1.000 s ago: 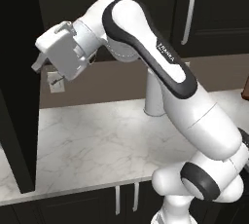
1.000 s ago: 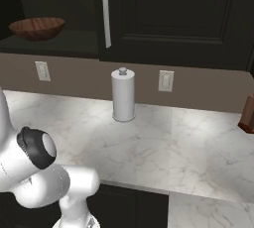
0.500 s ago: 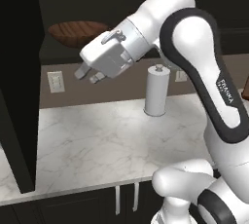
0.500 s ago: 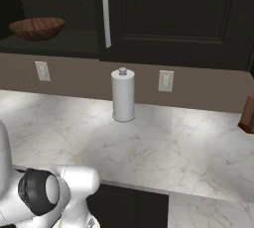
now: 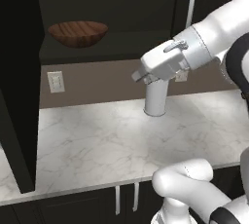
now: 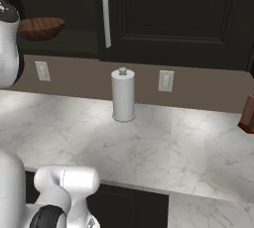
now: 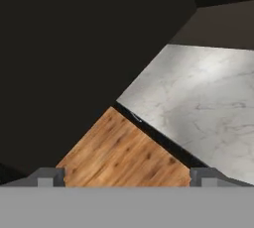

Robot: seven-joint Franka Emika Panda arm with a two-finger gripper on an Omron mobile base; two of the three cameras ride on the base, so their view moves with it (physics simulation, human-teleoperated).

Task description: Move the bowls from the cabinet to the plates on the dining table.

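The wooden bowl (image 5: 78,33) sat on the shelf of the open dark cabinet (image 5: 112,4), above my gripper (image 5: 141,76) and off to its left, well apart from it and untouched. Seen from the right base camera, that bowl (image 6: 40,28) rested upright about midway back on the shelf beside the door with the slim silver handle (image 6: 105,15). I could make out no second bowl on the part of the shelf I could see, nor any plate or dining table, so I judged the task to be barely begun: no bowl had been lifted and both deliveries were left to do.

My gripper hung out in front of the marble counter, well away from the white paper-towel roll (image 5: 156,99), and pointed away from the shelf. In the hand camera my fingertips (image 7: 47,177) stood at the far corners, spread about as wide as they go, with nothing between them; beyond them lay a dark panel, a wedge of wood floor (image 7: 124,152) and the counter's edge.

What remained, in my judgement, was to turn toward the shelf, reach the bowl, close on its rim, and carry it to the table.
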